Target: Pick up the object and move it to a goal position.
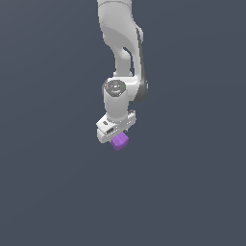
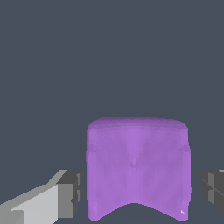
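Fingers [image 2: 70, 194] stand apart, one on each side of the purple cube [image 2: 138, 168], with a visible gap between each pad and the cube's side faces in the wrist view; no contact shows yet. The gripper [image 1: 116, 136] hangs at the end of the white arm [image 1: 120, 53], and in the exterior view the cube [image 1: 119, 141] sits directly under it, partly hidden by the gripper body, on the plain dark table [image 1: 48, 192].

Judged step: closing on the cube before the lift.

- Keep the cube centred between the fingers (the gaps look roughly equal now).
- Close evenly, so that neither pad pushes the cube sideways first.
- Confirm that both pads bear on flat faces before raising.
- Lift straight up, then carry toward the goal, which no marker shows here.
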Tool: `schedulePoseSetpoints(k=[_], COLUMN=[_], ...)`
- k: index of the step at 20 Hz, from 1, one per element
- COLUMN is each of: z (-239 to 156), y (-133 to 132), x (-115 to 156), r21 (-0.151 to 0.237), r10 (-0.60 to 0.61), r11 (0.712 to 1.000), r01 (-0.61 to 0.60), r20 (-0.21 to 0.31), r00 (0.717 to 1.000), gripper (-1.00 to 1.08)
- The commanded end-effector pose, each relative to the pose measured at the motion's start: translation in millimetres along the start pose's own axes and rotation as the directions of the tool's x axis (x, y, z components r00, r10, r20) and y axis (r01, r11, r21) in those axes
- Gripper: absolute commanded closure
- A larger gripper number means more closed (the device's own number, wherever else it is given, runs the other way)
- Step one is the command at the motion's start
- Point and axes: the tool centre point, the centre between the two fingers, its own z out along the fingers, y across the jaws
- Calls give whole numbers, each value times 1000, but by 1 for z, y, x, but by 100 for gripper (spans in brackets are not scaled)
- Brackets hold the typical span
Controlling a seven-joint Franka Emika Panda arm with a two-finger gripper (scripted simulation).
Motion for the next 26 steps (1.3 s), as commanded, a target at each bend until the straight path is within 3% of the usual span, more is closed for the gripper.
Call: schedulePoseSetpoints(k=[1,10,11,20,21,26], z=[12,36,36,36,18,11], y=[-1,0,0,0,0,-5], x=[0,0,0,0,13,18], r21=[1,1,1,1,-19,-18], r10=[-2,-3,-3,-3,-16,-16], r11=[1000,1000,1000,1000,1000,1000], r01=[2,3,3,3,16,16], r20=[1,0,0,0,-24,-23], r00=[1000,1000,1000,1000,1000,1000], gripper=[-92,-92,108,108,108,108])
